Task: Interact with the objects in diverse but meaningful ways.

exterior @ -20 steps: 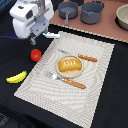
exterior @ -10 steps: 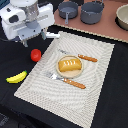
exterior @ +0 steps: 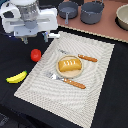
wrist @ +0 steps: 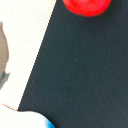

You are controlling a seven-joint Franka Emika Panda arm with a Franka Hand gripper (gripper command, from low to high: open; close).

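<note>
Landmark: woven placemat (exterior: 75, 70), pale, lying on the dark table (exterior: 112, 95).

Item 1. Robot jaws (exterior: 36, 39), hanging over the table just off the placemat's far corner on the exterior view's left. State: open; the fingers are spread wide apart below the white wrist housing. Change: over the last second the arm has drifted across that corner, toward the tomato, and now sits a little lower in the exterior view. Nothing appears to be carried.

Item 2. Tomato (exterior: 35, 55), red, round, on bare table just beside the placemat's left edge, nearer the camera than the jaws. Unmoved. In the wrist view the tomato (wrist: 86, 6) is at the frame's edge, so the camera is no longer centred on it.

Item 3. Bread loaf (exterior: 69, 65), golden, scored, on a round tan plate (exterior: 69, 73) at the placemat's middle. Unmoved.

Item 4. Banana (exterior: 16, 77), yellow, on the table well off the placemat's left edge. Unmoved.

Item 5. Small white piece (exterior: 54, 35), at the placemat's far-left corner, close by the jaws.

Item 6. Two wooden-handled cutlery pieces, one either side of the plate.

Assessment: no object displaced yet; the drift suggests the arm is closing in on the tomato.
</note>
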